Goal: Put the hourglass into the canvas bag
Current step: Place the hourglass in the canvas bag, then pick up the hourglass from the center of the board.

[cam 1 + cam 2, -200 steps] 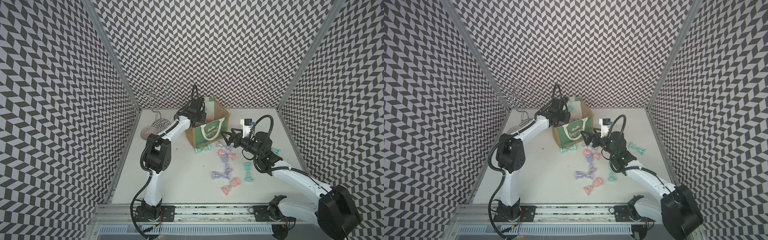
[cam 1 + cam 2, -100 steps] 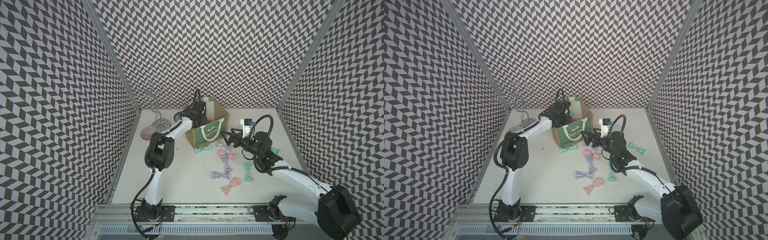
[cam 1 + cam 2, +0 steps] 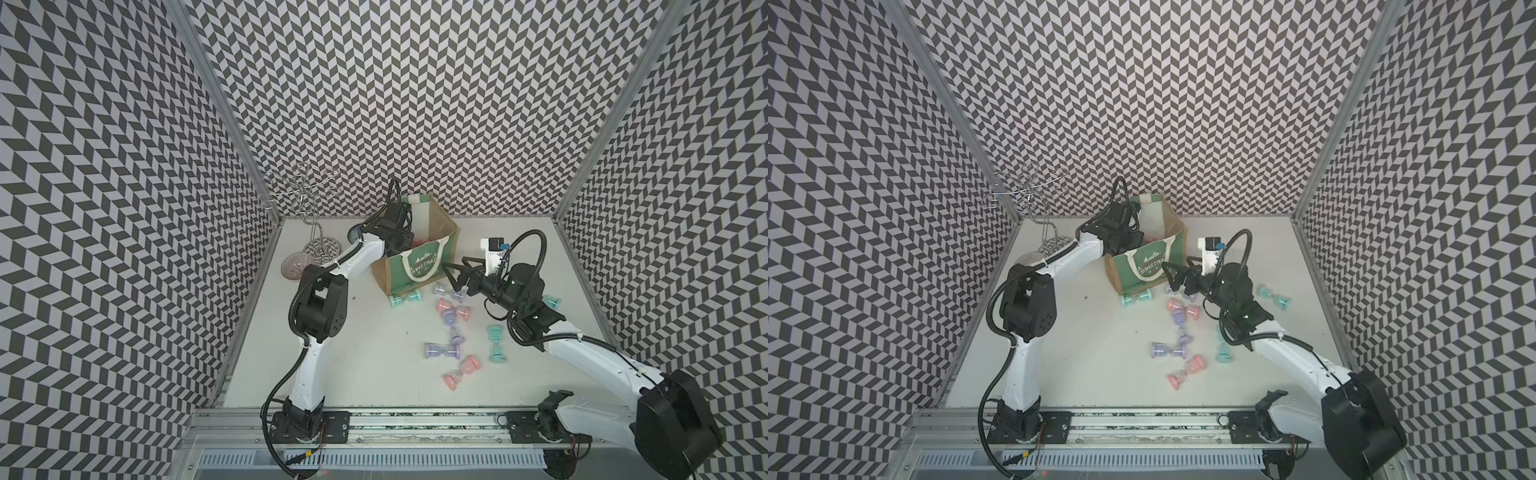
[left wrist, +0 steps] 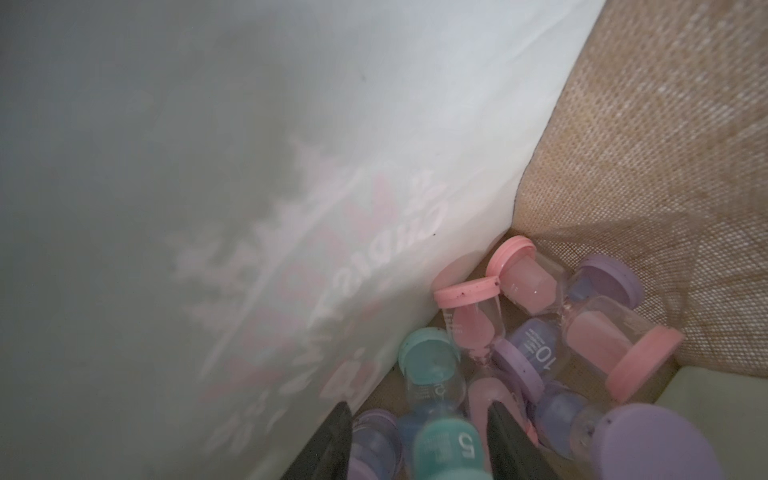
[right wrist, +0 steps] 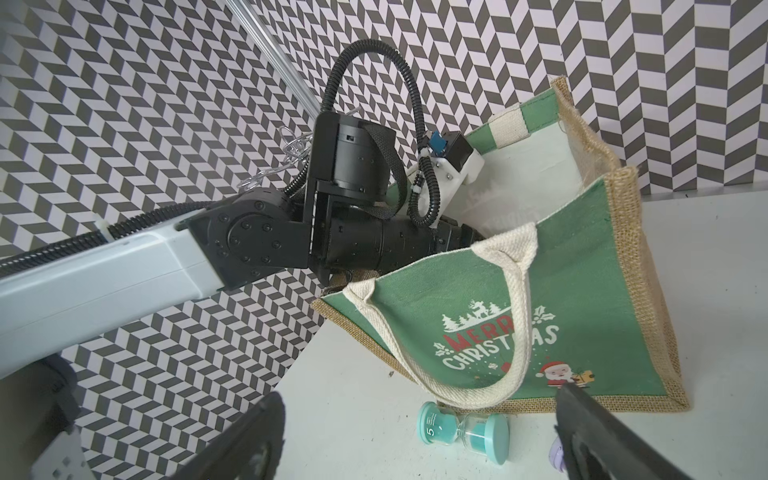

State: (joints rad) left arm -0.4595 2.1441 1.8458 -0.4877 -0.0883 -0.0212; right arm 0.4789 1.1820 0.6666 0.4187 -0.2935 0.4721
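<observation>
The canvas bag [image 3: 419, 266] [image 3: 1148, 266] [image 5: 582, 316] stands at the back of the table, green front facing me. My left arm [image 3: 365, 251] reaches over its rim, and the fingers are hidden in both top views. In the left wrist view my left gripper [image 4: 419, 409] is open inside the bag, beside the white lining [image 4: 291, 166]. A blurred teal hourglass [image 4: 449, 446] lies loose between the fingers, over several pink and purple ones [image 4: 536, 291]. My right gripper [image 3: 457, 270] [image 5: 419, 405] hovers wide open and empty in front of the bag.
A teal hourglass [image 3: 405, 298] [image 5: 463, 436] lies against the bag's front. Several more hourglasses [image 3: 442, 351] are scattered mid-table, with one [image 3: 496, 344] close to the right arm. A wire stand [image 3: 309, 199] and a glass dish [image 3: 296, 266] stand at the back left.
My left gripper has opened inside the bag and let go of the teal hourglass. The left wrist moved a little lower into the bag. The right arm has not moved.
</observation>
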